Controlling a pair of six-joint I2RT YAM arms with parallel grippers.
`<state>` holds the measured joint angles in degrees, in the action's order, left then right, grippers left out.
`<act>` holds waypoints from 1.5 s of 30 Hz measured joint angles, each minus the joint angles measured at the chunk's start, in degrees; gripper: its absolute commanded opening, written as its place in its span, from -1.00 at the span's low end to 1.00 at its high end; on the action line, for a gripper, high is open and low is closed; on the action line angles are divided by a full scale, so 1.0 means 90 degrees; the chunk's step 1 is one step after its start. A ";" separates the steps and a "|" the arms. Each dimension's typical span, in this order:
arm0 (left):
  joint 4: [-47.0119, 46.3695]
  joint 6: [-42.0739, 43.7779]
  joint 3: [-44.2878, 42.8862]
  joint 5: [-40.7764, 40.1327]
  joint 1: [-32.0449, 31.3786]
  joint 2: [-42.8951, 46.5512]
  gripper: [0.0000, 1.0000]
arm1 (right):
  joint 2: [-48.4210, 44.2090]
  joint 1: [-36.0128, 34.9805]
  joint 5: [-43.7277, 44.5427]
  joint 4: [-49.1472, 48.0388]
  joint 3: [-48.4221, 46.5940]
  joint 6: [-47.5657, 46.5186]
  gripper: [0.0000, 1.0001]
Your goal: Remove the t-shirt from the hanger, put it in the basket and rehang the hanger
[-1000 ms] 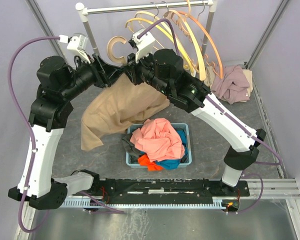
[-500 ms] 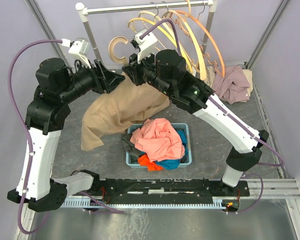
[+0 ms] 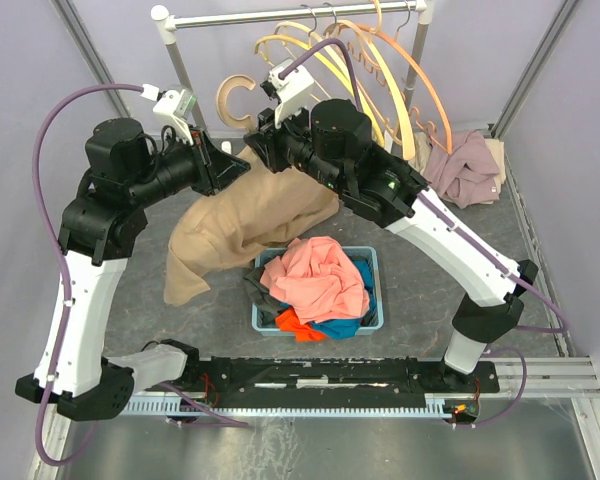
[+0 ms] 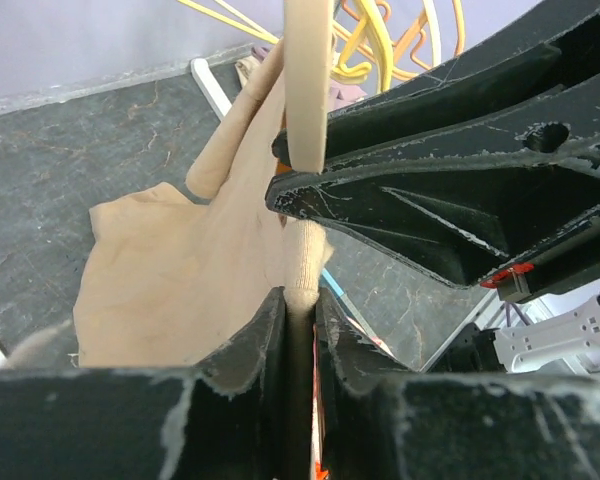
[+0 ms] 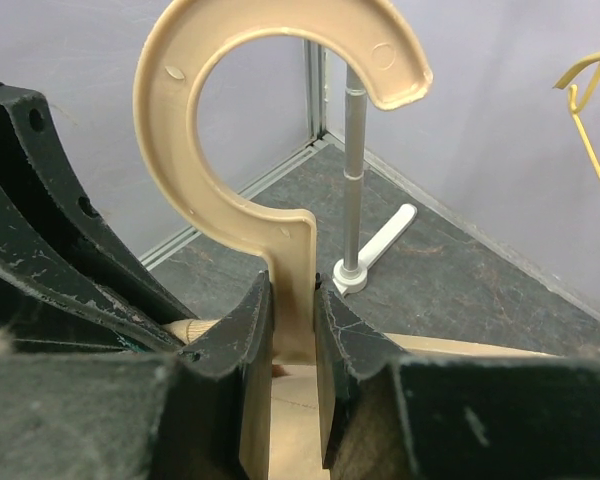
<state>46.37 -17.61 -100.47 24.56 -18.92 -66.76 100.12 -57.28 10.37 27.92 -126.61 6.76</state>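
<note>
- The tan plastic hanger (image 5: 160, 110) is clamped by the right gripper (image 5: 292, 292) on the flat neck right under the hook. Both jaws are pressed tight against it, so that end looks locked in.
- The left gripper (image 4: 300, 300) is squeezed down to a thin slot. What's pinched in it looks like a bunched strip of the tan t-shirt (image 4: 170, 290), right where the fabric meets the hanger's arm. Whether the arm itself is caught under the cloth can't really be told.
- The t-shirt is held up between the two grippers, over the middle of the table (image 3: 130, 300) and a bit toward the far-left corner. Its lower end is draped onto the surface just left of the blue laundry basket (image 3: 372, 262).
- Progress is judged to be roughly midway. The hanger's hook is seen edge-on in the left wrist view, but whether one shoulder is slipped off already can't be told. The shirt is gathered at the hanger though, so it isn't free yet.
- What's left: the remaining fabric needs to be pulled clear of the hanger.
</note>
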 measured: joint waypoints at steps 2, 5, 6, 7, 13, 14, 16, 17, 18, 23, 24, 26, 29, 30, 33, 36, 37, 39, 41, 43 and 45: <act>-0.0015 0.0002 -0.0002 0.0019 -0.0027 0.0002 -0.93 | 0.0000 0.0002 0.0000 0.0005 -0.0002 0.0000 -0.98; -0.0007 0.0056 -0.0002 0.0017 -0.0039 0.0005 -0.95 | 0.0000 0.0002 0.0000 0.0034 -0.0017 0.0000 -0.47; -0.0010 0.0058 -0.0002 0.0017 -0.0039 0.0005 -0.95 | 0.0007 0.0002 0.0000 0.0075 -0.0053 0.0005 -0.27; -0.0015 0.0058 -0.0007 0.0015 -0.0041 0.0007 -0.95 | 0.0022 0.0002 -0.0002 0.0153 -0.0131 0.0012 -0.18; 0.0204 0.0097 -0.0010 -0.0340 -0.0017 0.0022 -0.95 | -0.0143 0.0107 0.0002 0.0328 -0.0578 0.0233 -0.03; 0.0219 0.0109 -0.0007 -0.0367 -0.0017 0.0036 -0.95 | -0.0282 0.0163 0.0002 0.0328 -0.0495 0.0294 -0.02; 0.0226 0.0129 0.0005 -0.0369 -0.0019 0.0085 -0.95 | -0.0610 0.0340 0.0007 0.0330 -0.0282 0.0442 0.00; 0.0223 0.0175 0.0017 -0.0359 -0.0019 0.0136 -0.95 | -0.0804 0.0464 0.0010 0.0340 -0.0148 0.0508 0.01; 0.0221 0.0197 0.0034 -0.0338 -0.0019 0.0182 -0.95 | -0.0998 0.0578 0.0019 0.0372 -0.0036 0.0554 0.02; 0.0160 0.0206 0.0163 -0.0155 -0.0019 0.0537 -0.95 | -0.1826 0.0952 0.0073 0.0517 0.0537 0.0704 0.07; 0.0155 0.0206 0.0163 -0.0100 -0.0019 0.0602 -0.95 | -0.1996 0.0976 0.0075 0.0534 0.0721 0.0731 0.08; 0.0100 0.0206 0.0163 0.0039 -0.0019 0.0714 -0.95 | -0.2251 0.1018 0.0073 0.0559 0.1056 0.0799 0.09; 0.0019 0.0206 0.0163 0.0289 -0.0019 0.0816 -0.95 | -0.2438 0.1076 0.0051 0.0673 0.1423 0.0925 0.10; 0.0005 0.0206 0.0163 0.0350 -0.0019 0.0840 -0.95 | -0.2448 0.1088 0.0046 0.0697 0.1494 0.0954 0.10; -0.0015 0.0206 0.0163 0.0505 -0.0019 0.0874 -0.95 | -0.2448 0.1124 0.0032 0.0780 0.1741 0.1081 0.09; -0.0019 0.0204 0.0163 0.0619 -0.0019 0.0896 -0.95 | -0.2429 0.1134 0.0029 0.0908 0.1863 0.1248 0.08; -0.0019 0.0204 0.0163 0.0636 -0.0019 0.0903 -0.95 | -0.2419 0.1139 0.0032 0.0940 0.1868 0.1328 0.08; -0.0022 0.0204 0.0163 0.0675 -0.0019 0.0937 -0.95 | -0.2409 0.1146 0.0046 0.0991 0.1868 0.1477 0.07; -0.0024 0.0204 0.0163 0.0699 -0.0019 0.0971 -0.95 | -0.2402 0.1146 0.0063 0.1001 0.1868 0.1598 0.04; -0.0024 0.0204 0.0163 0.0750 -0.0019 0.1005 -0.95 | -0.2380 0.1144 0.0107 0.1001 0.1865 0.1724 0.02; -0.0027 0.0204 0.0163 0.0799 -0.0019 0.1030 -0.95 | -0.2319 0.1146 0.0199 0.1052 0.1807 0.1814 0.00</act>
<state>46.13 -15.77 -99.00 31.75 -19.09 -57.49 79.24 -46.96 12.16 37.39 -110.34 23.09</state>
